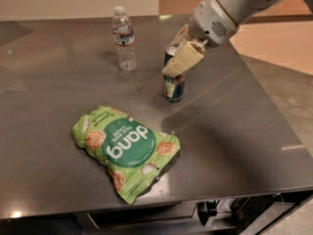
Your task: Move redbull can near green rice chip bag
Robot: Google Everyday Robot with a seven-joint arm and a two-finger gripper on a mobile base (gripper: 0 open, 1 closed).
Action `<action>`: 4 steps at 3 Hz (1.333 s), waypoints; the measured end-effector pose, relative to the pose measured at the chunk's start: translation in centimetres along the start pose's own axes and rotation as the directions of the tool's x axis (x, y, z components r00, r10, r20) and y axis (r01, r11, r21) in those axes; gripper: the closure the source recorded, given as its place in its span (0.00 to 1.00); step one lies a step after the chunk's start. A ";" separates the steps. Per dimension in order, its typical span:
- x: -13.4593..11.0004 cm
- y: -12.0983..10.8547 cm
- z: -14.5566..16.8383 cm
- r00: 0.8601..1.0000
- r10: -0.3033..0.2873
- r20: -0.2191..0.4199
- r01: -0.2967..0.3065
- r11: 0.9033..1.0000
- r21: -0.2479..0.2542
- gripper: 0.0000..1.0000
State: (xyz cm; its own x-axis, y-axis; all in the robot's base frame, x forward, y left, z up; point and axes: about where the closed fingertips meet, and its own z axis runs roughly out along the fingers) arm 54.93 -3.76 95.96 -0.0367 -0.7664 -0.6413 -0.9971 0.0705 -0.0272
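Observation:
The redbull can, blue and silver, is upright near the middle of the dark table, its bottom at or just above the tabletop. My gripper comes in from the upper right and is shut on the can's upper part, its cream fingers covering much of it. The green rice chip bag lies flat on the table in front and to the left of the can, with white "dang" lettering upside down. A gap of bare table separates the can from the bag.
A clear plastic water bottle stands upright at the back, left of the can. The table's right edge runs diagonally at the right and its front edge along the bottom, with floor beyond.

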 end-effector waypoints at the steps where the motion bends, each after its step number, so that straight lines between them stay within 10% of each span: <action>1: -0.1 2.2 2.6 1.000 -0.020 -0.024 0.018 0.998 -0.056 1.00; 2: 0.1 3.5 4.4 0.999 -0.035 -0.027 0.032 0.996 -0.089 1.00; 4: 0.1 4.2 5.5 0.999 -0.050 -0.006 0.049 0.994 -0.102 0.59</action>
State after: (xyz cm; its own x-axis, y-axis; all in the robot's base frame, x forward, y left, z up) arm 51.07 0.01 91.55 0.0126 -0.7729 -0.6344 -0.9993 -0.0328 0.0200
